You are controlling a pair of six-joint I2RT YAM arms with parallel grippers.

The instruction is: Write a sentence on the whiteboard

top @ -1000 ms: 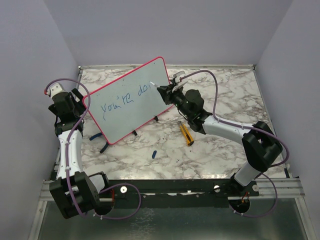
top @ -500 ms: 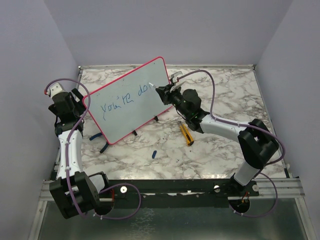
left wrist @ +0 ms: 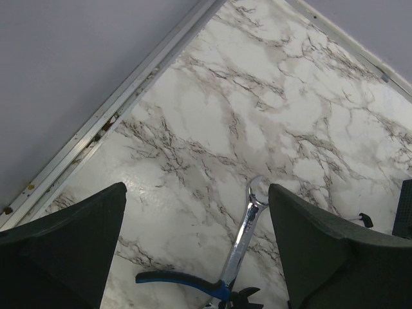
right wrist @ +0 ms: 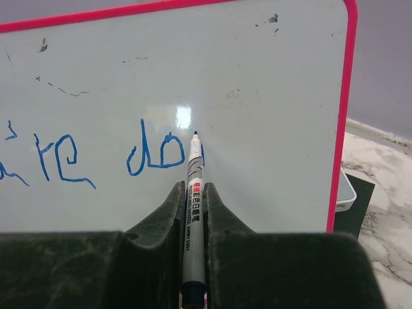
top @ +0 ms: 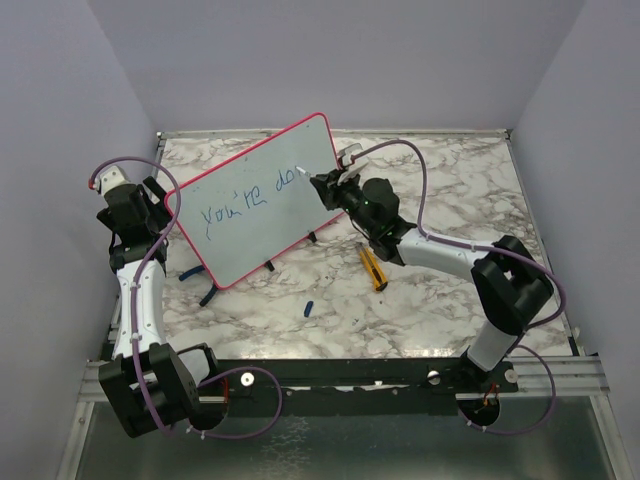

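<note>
Marble-patterned, the counter [top: 450,200] carries the whiteboard [top: 255,245], which stands propped on small black feet, its pink-red frame angled so that the left corner sits nearer the arms. At the whiteboard's left edge hangs the left hand [left wrist: 196,193], its fingers wide apart with nothing between them. Its own camera looks down on a silver wrench [left wrist: 244,225] and blue-handled pliers [left wrist: 180,280] lying on the counter, near the whiteboard's left corner. On the whiteboard's upper half runs the sentence [top: 250,195] in blue – so far "you're do", slanting upward toward the right. Just right of the "o" is the tip of a marker [right wrist: 195,161], at the whiteboard's surface; its barrel is white with a red label. The right hand [right wrist: 193,188] is clamped on that barrel, fingers pressed against both sides, reaching in from the whiteboard's right. In front of the whiteboard a small blue piece [top: 308,307] lies on the counter – and to the whiteboard's lower right, beside the right arm, a yellow utility knife [top: 373,268]. Behind the whiteboard's right edge a white tray on a flat black thing [right wrist: 347,193] peeks out.
</note>
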